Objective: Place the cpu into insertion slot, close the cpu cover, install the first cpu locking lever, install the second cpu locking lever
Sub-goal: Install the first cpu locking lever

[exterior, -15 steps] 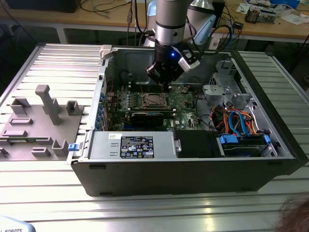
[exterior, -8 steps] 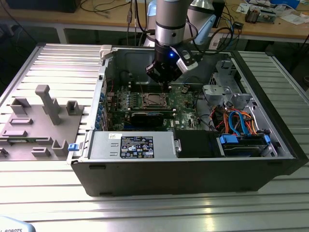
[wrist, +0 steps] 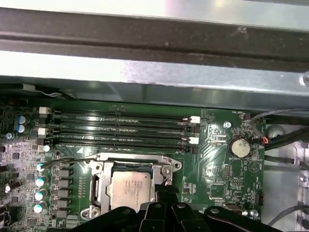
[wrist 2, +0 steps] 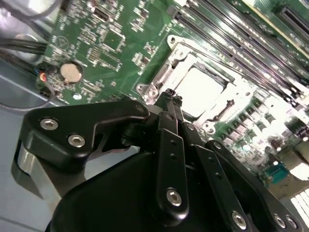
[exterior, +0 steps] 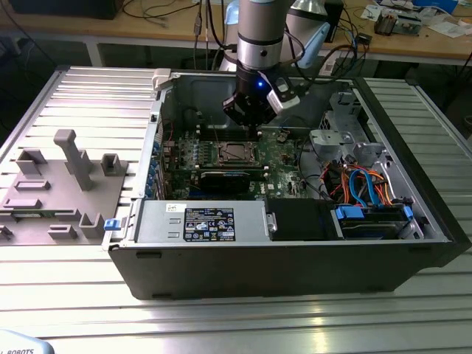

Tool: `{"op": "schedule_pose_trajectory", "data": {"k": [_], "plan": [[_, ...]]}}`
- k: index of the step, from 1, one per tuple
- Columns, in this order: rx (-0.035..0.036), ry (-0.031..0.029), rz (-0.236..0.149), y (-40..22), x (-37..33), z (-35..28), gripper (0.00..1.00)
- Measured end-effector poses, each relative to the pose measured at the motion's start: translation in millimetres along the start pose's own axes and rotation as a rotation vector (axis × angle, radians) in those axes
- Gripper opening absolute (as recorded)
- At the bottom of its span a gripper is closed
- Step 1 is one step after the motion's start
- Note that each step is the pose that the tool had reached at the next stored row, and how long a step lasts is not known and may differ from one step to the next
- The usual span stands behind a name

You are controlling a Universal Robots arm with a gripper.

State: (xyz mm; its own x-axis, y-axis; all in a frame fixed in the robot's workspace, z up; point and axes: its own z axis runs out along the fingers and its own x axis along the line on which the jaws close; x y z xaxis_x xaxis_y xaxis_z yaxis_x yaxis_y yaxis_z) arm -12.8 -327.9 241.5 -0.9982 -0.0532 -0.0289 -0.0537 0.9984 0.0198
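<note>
The cpu [wrist: 129,189], a small silver-grey square, lies in the insertion slot [exterior: 234,153] on the green board; it also shows bright in the second wrist view [wrist 2: 200,89]. The silvery cpu cover [wrist: 99,186] lies flat around it as a frame. A thin wire lever [wrist: 72,159] runs along the socket side nearest the memory slots. My gripper [wrist 2: 172,94] is shut, its black fingertips pressed together at the socket's edge beside the cpu. It hangs low over the socket in the exterior view [exterior: 251,129] and reaches the cover's rim in the first wrist view [wrist: 163,189]. Whether something is pinched I cannot tell.
The board sits inside an open black computer case [exterior: 280,258]. Long memory slots [wrist: 120,128] run beside the socket, and a round coin battery [wrist: 238,147] lies further off. Cables and a drive cage [exterior: 361,192] fill the exterior view's right. A grey fixture block [exterior: 66,184] stands outside the case.
</note>
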Motion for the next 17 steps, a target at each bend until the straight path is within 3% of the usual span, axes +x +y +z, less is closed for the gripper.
{"op": "schedule_pose_trajectory", "data": {"k": [1,2,6,8,13,17], "plan": [[0.0014,0.0370,0.006,0.0,-0.1,-0.1,0.11],[0.0014,0.0436,0.008,0.0,0.0,-0.1,0.11],[0.0029,0.0437,0.008,0.0,-0.1,-0.7,0.11],[0.0029,0.0436,0.008,0.1,-0.2,-7.3,0.11],[0.0028,0.0436,0.008,0.2,-0.2,-7.9,0.11],[0.0030,0.0435,0.008,0.4,4.4,-8.1,0.11]]}}
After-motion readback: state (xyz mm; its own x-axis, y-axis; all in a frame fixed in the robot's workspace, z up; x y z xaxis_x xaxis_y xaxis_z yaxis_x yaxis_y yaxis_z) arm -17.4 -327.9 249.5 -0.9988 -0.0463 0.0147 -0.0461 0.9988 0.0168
